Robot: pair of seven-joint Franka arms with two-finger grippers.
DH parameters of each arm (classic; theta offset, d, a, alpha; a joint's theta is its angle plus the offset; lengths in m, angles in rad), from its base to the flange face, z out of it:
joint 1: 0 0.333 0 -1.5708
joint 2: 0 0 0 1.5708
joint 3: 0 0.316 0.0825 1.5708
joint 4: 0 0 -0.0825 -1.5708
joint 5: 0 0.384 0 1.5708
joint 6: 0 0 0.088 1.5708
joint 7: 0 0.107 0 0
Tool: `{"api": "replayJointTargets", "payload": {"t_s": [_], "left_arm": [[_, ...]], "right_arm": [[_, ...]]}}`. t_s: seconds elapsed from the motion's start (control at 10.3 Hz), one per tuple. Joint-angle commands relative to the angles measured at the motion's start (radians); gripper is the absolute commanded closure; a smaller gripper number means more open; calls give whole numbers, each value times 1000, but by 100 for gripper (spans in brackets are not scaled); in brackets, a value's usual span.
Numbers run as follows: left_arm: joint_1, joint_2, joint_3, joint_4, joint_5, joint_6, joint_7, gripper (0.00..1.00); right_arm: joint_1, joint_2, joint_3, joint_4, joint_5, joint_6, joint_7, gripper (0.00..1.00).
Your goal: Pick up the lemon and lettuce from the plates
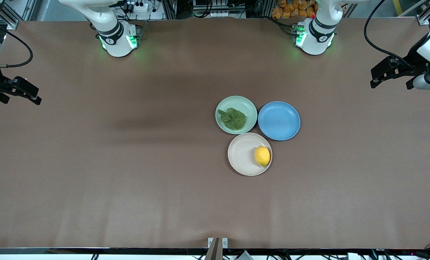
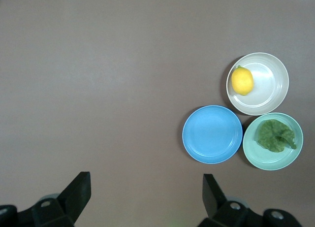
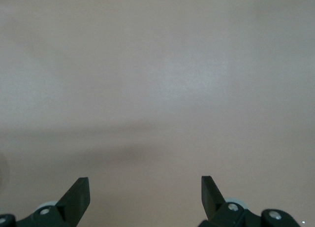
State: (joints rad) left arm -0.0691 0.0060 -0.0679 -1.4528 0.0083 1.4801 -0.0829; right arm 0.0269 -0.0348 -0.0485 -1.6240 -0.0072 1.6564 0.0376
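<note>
The yellow lemon lies on the cream plate, the plate nearest the front camera. The dark green lettuce lies on the mint green plate. In the left wrist view the lemon, cream plate, lettuce and mint plate all show. My left gripper is open and empty, high over the left arm's end of the table; its gripper is far from the plates. My right gripper is open and empty over the right arm's end; its gripper is over bare table.
An empty blue plate touches both task plates, toward the left arm's end; it also shows in the left wrist view. The brown table spreads wide around the three plates.
</note>
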Motion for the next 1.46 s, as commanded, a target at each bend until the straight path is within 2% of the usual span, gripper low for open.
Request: {"api": "replayJointTargets", "payload": {"t_s": [0.0,0.68,0.88,1.07,1.36], "left_arm": [[-1,-4,5,19,-4,-9,38,0],[-1,11,7,14,-22,-6,34,0],[-8,32,5,14,-28,-4,29,0],[-24,86,-1,15,-31,29,20,0],[-92,187,-12,17,-33,132,-98,0]], "right_arm": [[11,-23,-5,-27,-13,-1,-5,0],[10,-23,-5,-25,-10,-1,-7,0],[25,-19,12,-25,1,0,13,0],[83,4,36,-25,1,6,114,0],[241,64,55,-22,1,16,322,0]]}}
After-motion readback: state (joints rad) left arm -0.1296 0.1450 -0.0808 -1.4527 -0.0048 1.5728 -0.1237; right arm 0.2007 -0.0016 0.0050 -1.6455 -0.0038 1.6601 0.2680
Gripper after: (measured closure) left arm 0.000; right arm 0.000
